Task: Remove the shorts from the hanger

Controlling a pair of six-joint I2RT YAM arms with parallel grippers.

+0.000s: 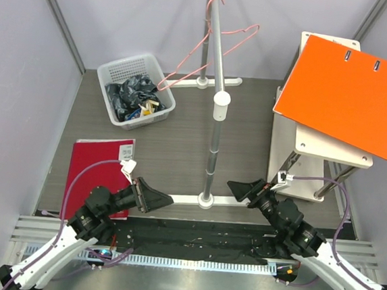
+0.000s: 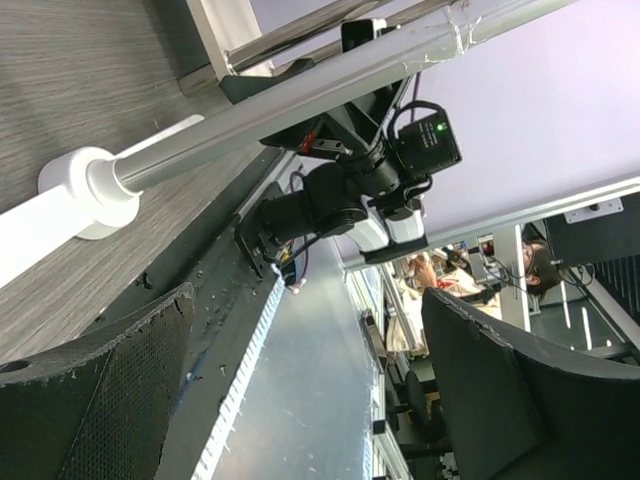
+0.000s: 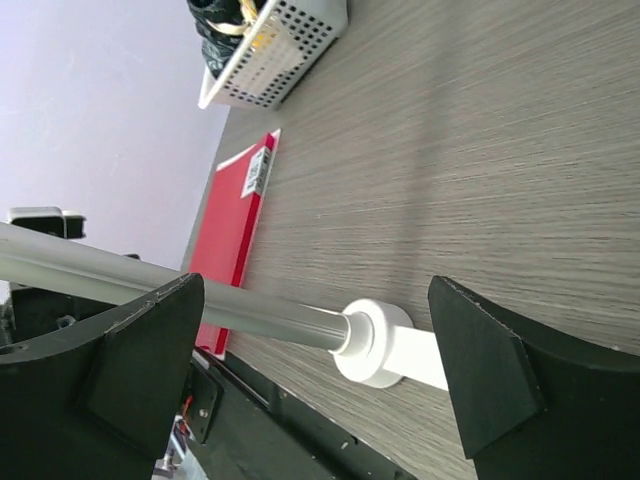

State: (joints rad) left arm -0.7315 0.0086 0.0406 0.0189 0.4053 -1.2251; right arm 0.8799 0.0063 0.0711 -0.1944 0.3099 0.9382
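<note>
Left end effector (image 1: 151,196) and right end effector (image 1: 246,190) both hang wide open and empty at the tabletop's near edge. I see the shorts (image 1: 131,93) bundled in the basket (image 1: 122,64) toward the far left corner and the hanger (image 1: 190,62) bare on the rail (image 1: 218,52), so I judge the job done.

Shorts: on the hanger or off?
Off: the shorts lie bunched in the white basket; the hanger hangs bare on the rail.

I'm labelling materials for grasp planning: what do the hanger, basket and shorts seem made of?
The hanger looks like thin wire, probably coated pink-red: slim, bent outline. The basket looks like white moulded plastic: walls perforated in a regular grid. The shorts look like soft dark cloth: crumpled folds.
</note>
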